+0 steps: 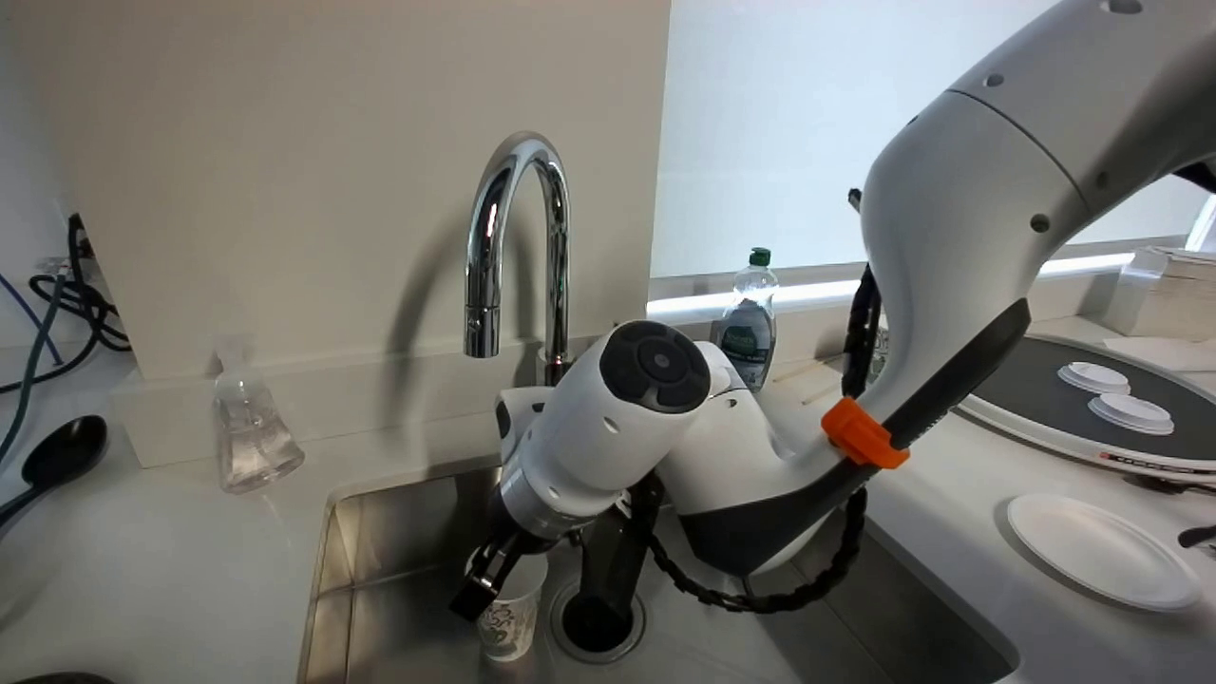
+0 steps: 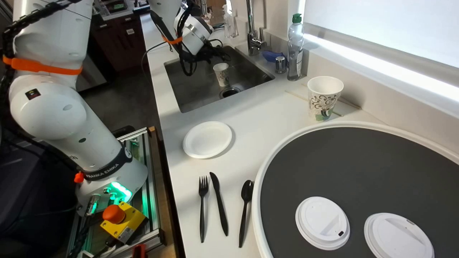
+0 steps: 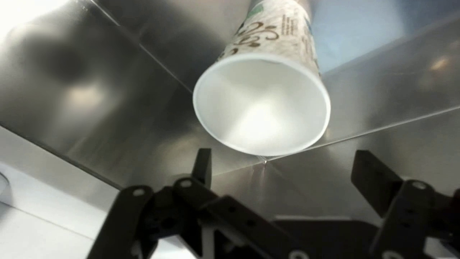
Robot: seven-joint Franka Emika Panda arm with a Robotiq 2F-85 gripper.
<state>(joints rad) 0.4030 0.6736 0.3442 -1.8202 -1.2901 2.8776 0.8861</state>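
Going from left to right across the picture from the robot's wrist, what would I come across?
Pale countertop → black gripper finger → patterned paper cup → second black gripper finger. The metal sink stretches behind them, so it has no single place.

in an exterior view, a cup point(image 1: 509, 623) stands in the sink point(image 1: 408, 617) beside the drain point(image 2: 230, 92), before the faucet point(image 1: 487, 249); elsewhere a knife point(image 2: 219, 203) lies between fork point(image 2: 202, 208) and spoon point(image 2: 246, 199).
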